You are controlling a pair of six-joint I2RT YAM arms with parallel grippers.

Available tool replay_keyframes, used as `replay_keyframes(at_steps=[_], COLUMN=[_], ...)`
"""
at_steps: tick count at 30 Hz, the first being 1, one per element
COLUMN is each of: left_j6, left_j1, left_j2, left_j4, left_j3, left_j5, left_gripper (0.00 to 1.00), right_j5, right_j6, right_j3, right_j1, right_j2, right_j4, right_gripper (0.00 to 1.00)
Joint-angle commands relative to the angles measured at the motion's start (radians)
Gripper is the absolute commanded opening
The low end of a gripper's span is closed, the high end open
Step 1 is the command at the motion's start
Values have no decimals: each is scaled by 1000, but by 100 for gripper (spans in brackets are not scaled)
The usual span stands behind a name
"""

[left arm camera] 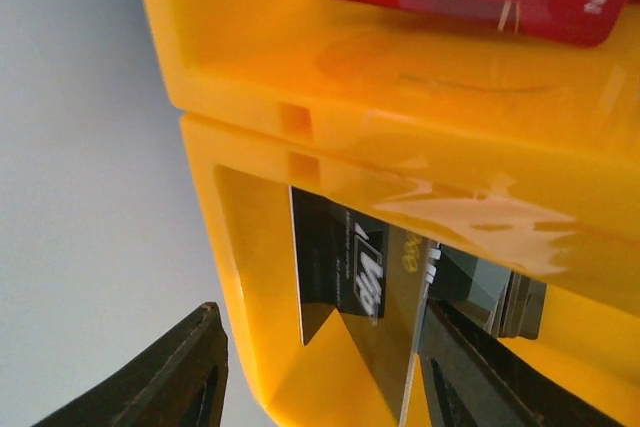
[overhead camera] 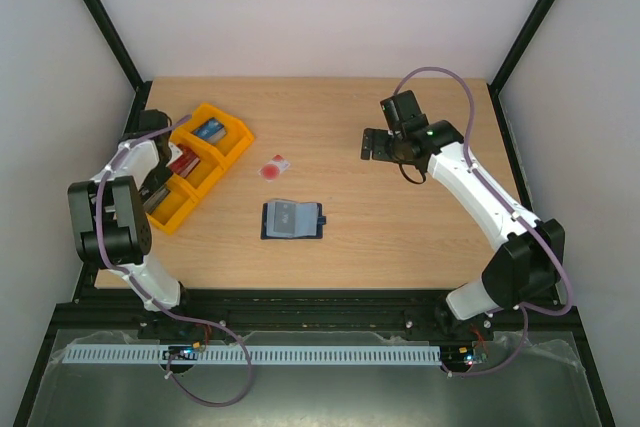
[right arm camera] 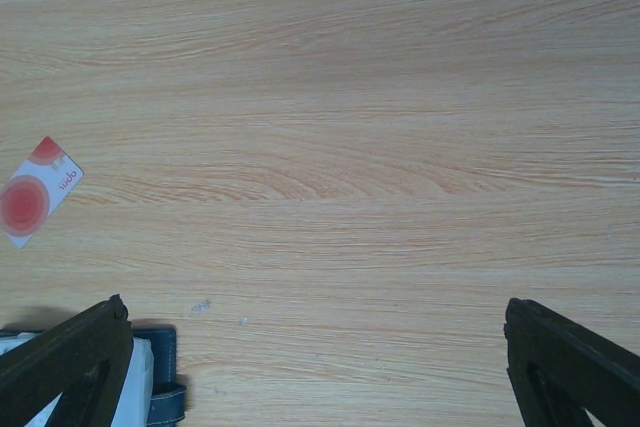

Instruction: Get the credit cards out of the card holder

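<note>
**Left hand (left arm camera: 320,347) at the orange tray (overhead camera: 235,132); VIP card (left arm camera: 340,277) set in its end compartment.**
The left hand's fingers are parted partway. One is placed outside the tray wall and one inside, so the dark grey VIP card leans free and is gripped by neither. The white card (overhead camera: 274,167) is laid on the bench (overhead camera: 400,237), just beyond the opened card holder (overhead camera: 292,220). Whether the holder is emptied cannot be told. The right hand (right arm camera: 315,312) is held wide and empty above the bench, judged to be kept clear.
</note>
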Motion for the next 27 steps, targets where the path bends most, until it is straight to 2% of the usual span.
replay_keyframes(at_steps=[1, 2, 6, 9, 14, 18, 21, 24, 25, 27], left_j6=[-34, -39, -48, -62, -132, -236, -386, -591, -698, -783], left_j1=[-1, -1, 0, 0, -5, -67, -156, -206, -201, -187], left_j2=[-2, -3, -22, -46, -90, -164, -178, -179, -194, -248], left_j4=[-67, -73, -131, -155, -253, -326, -386, -362, -310, -208], left_j3=[42, 49, 91, 128, 263, 334, 355, 303, 247, 104], left_j5=[50, 59, 137, 186, 320, 536, 761, 995, 1066, 1196], left_gripper=[57, 59, 89, 99, 99, 99, 99, 99, 99, 99], right_j5=[4, 0, -16, -49, -225, -421, -457, -439, -438, -452], right_j6=[-14, -14, -17, -20, -19, 50, 120, 163, 170, 174], right_j3=[34, 36, 34, 27, -23, -139, -219, -251, -256, -261], right_j1=[0, 0, 0, 0, 0, 7, 46, 100, 120, 154], right_j2=[13, 14, 7, -3, -22, -26, -25, -5, 14, 46], right_j4=[-40, -42, -37, -28, 27, 150, 261, 313, 326, 348], right_gripper=[99, 99, 99, 99, 99, 99, 99, 97, 94, 86])
